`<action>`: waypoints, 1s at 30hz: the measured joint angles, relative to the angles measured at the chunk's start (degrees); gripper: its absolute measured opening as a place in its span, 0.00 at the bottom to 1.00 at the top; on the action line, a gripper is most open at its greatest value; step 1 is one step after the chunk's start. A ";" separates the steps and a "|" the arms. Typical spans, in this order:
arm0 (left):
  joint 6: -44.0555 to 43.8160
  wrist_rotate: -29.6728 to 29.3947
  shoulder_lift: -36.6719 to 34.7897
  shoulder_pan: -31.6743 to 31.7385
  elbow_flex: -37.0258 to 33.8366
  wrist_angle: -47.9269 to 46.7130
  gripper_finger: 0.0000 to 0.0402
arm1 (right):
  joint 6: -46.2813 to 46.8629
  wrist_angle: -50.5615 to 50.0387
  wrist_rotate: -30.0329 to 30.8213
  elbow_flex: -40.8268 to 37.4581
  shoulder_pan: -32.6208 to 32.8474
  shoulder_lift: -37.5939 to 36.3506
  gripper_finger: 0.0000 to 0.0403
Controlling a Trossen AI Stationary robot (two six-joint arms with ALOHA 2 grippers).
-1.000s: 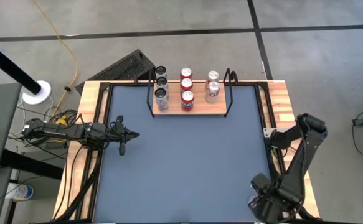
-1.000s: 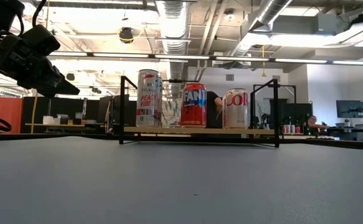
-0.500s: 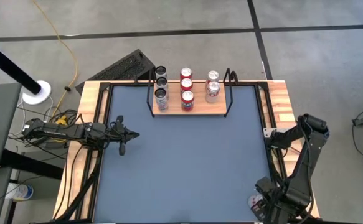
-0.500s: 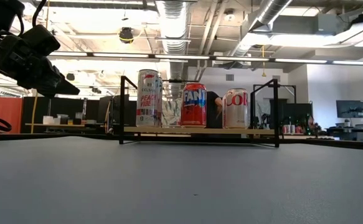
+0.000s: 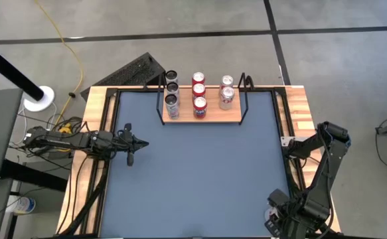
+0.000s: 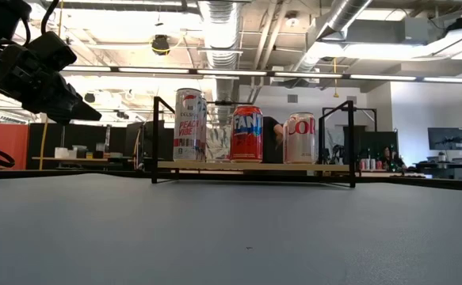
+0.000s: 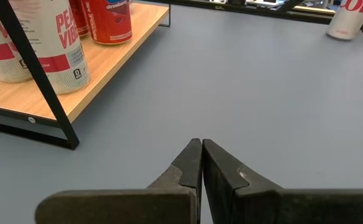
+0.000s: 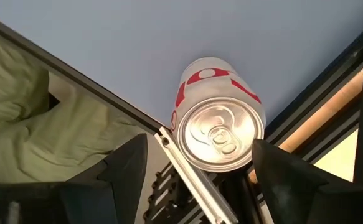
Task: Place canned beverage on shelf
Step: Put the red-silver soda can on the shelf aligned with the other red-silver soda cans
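Can (image 8: 217, 115) stands upright at the table's near right corner, directly below your right gripper (image 8: 197, 165), whose part-open fingers are still above it. You've got the shelf (image 5: 202, 117) well apart at the far edge. Left gripper (image 7: 201, 163) waits shut at the left side.

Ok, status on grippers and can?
Left gripper shut, idle. Right gripper part open above upright silver-and-red can at table corner. Light-wood shelf has a free spot; path clear.
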 joint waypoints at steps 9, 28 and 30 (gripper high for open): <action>0.02 -0.02 0.00 0.00 0.02 0.00 0.00 | -0.76 0.46 0.35 0.00 -0.37 0.02 0.69; 0.02 -0.02 0.00 0.00 0.02 0.00 0.00 | 1.44 -2.56 -0.09 -0.04 -1.14 0.02 0.86; 0.00 -0.02 -0.02 0.00 0.00 -0.01 0.00 | 1.34 -1.82 -0.08 -0.04 -1.14 0.02 0.90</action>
